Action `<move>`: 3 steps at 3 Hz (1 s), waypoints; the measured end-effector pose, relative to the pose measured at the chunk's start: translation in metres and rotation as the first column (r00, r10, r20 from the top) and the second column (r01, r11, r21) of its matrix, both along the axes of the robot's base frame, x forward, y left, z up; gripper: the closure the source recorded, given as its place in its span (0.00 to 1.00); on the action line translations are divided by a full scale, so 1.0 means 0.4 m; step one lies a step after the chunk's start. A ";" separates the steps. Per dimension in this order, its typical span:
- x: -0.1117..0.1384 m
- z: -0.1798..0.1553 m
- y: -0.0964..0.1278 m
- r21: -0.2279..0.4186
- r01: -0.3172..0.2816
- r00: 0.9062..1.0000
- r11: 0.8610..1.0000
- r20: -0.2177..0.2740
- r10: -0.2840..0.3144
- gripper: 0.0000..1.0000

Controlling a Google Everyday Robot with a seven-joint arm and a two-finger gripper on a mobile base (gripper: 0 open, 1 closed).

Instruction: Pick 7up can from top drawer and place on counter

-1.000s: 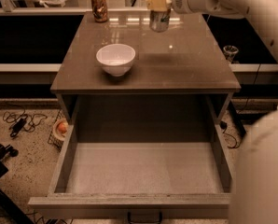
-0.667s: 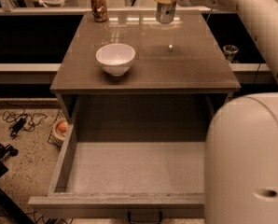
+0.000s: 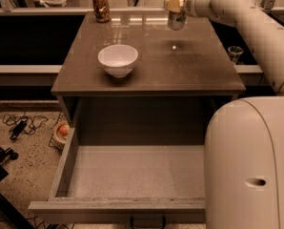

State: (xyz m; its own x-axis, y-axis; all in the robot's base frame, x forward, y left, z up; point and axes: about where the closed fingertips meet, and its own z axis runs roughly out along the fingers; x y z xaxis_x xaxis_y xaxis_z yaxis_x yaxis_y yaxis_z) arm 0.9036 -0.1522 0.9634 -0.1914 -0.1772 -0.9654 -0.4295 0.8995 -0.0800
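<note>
The 7up can (image 3: pixel 177 19), silvery-green, is held upright in my gripper (image 3: pixel 176 8) at the far right of the counter (image 3: pixel 189 66), close to or on its surface; I cannot tell whether it touches. The gripper comes in from the right on the pale arm (image 3: pixel 247 18) and is shut on the can's upper part. The top drawer (image 3: pixel 61 168) is pulled wide open below the counter, and its pale grey floor holds nothing.
A white bowl (image 3: pixel 117 59) stands on the counter's left middle. A brown-orange can (image 3: pixel 101 6) stands at the far left corner. My pale body (image 3: pixel 249 166) covers the drawer's right side. Cables (image 3: pixel 20 125) and a small basket (image 3: pixel 61 131) lie on the floor at left.
My gripper has carried the 7up can to the right along the far side of the counter and slightly lower. The bowl, the other can and the drawer have not moved.
</note>
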 end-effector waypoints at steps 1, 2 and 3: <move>0.015 -0.081 0.027 -0.022 -0.031 0.999 0.999 -0.018 0.030 1.00; 0.022 -0.147 0.062 -0.053 -0.077 0.996 0.996 -0.052 0.074 1.00; 0.023 -0.157 0.070 -0.054 -0.083 0.995 0.995 -0.057 0.080 0.83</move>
